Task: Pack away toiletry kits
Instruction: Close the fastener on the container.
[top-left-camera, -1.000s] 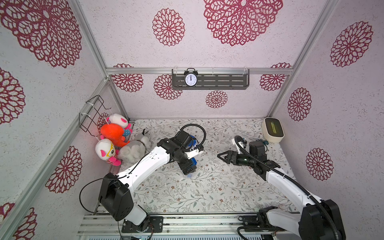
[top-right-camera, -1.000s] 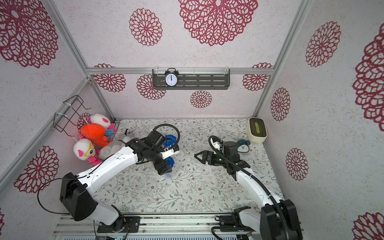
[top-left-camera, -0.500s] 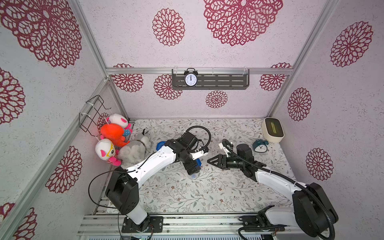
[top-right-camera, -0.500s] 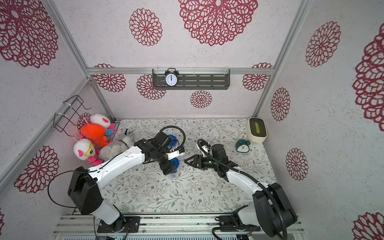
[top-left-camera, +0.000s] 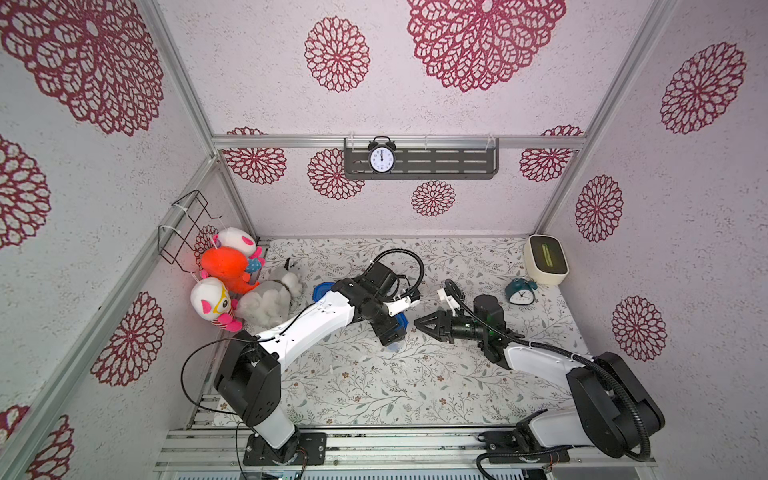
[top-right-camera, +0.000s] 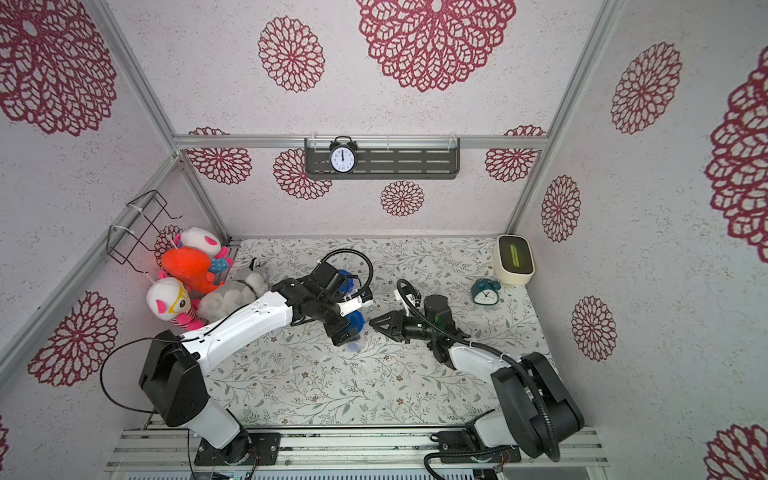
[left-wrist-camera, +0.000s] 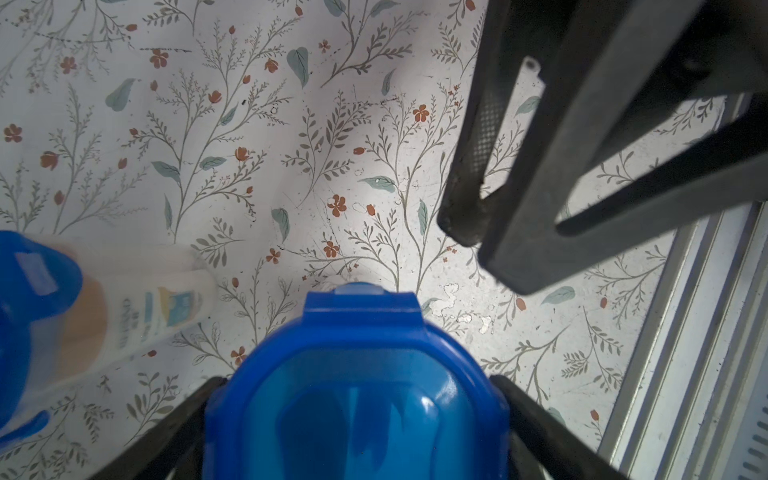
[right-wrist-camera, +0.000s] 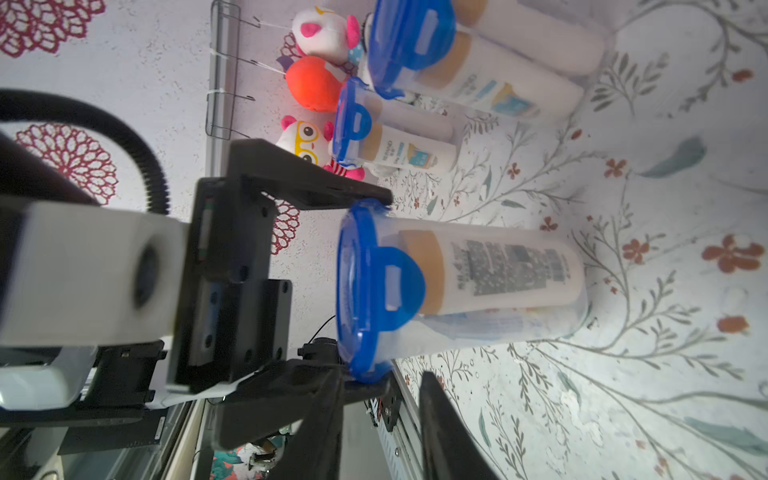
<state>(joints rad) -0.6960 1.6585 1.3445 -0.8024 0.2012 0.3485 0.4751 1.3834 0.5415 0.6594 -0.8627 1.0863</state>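
A clear cup (right-wrist-camera: 498, 282) with a blue four-tab lid (left-wrist-camera: 357, 395) stands upright mid-table, a white orange-capped bottle inside. My left gripper (top-left-camera: 392, 332) comes down on it from above, its fingers pressed against opposite sides of the lid (top-right-camera: 356, 322). My right gripper (top-left-camera: 417, 322) hangs just right of this cup at lid height, pointing at it. Its fingers (right-wrist-camera: 432, 407) stand a little apart with nothing between them. Two more lidded cups (right-wrist-camera: 399, 137) (right-wrist-camera: 478, 62) stand behind, near the plush toys. One lid (top-left-camera: 322, 291) peeks out behind the left arm.
Plush toys (top-left-camera: 226, 270) and a grey plush (top-left-camera: 270, 299) crowd the left back corner under a wire basket (top-left-camera: 187, 224). A teal alarm clock (top-left-camera: 519, 293) and a white box (top-left-camera: 545, 259) sit at the back right. A shelf (top-left-camera: 449, 162) with a clock hangs on the back wall.
My right gripper has swung left from mid-right to beside the cup, and its fingers have drawn much closer together. The left gripper has stayed on the lid, shifting only slightly right.
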